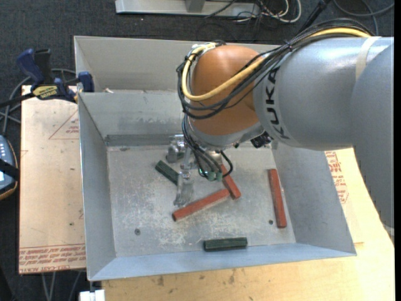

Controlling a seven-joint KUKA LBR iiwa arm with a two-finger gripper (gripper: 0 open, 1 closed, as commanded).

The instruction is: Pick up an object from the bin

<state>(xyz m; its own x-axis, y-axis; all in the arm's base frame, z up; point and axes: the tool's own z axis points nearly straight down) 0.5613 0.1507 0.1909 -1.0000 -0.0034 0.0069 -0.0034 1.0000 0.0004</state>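
I hang low over the middle of the grey bin, my arm coming in from the right. The orange cover on my wrist is looped with black and yellow cables. My gripper points down at the bin floor, and from this angle its metal reads as one narrow shape — whether my jaws are parted or clenched I cannot tell.

The thing nearest me is a long red-brown stick lying flat on the floor about mid-bin, slanting from lower left up to the right. My tip stands just beside its left half, on the side toward the far wall; touching or apart I cannot say. At the stick's upper right end lies a short red piece, close against it and partly tucked under my wrist. To my left, near the stick but apart from it, a dark block lies askew on the floor — just beside the upper part of my gripper.

Well apart from me, a second red stick lies on the floor by the right wall, running roughly along it. A dark bar lies flat along the foot of the near wall
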